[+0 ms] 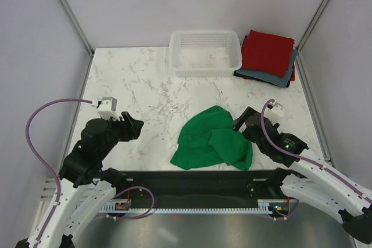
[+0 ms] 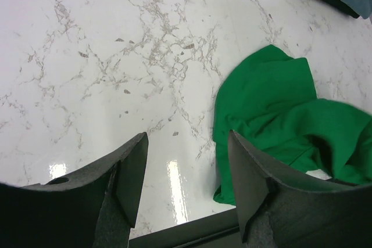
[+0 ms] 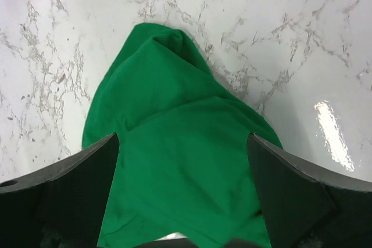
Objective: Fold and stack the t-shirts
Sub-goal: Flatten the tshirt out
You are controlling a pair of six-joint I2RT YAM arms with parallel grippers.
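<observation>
The bright green t-shirt [image 1: 212, 140] lies crumpled by the near edge. The right gripper [image 3: 183, 143] is spread wide at its right side, and the left gripper [image 2: 186, 143], also spread, stands apart from it. The folded red t-shirt [image 1: 267, 50] sits at the far right corner.

Bright, even light, glare patches on table [image 2: 87, 85]

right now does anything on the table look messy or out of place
The green t-shirt lies crumpled and unfolded on the table, near the front. The folded stack at the back right, beside the basket, is slightly askew, its layers not lined up.
</observation>
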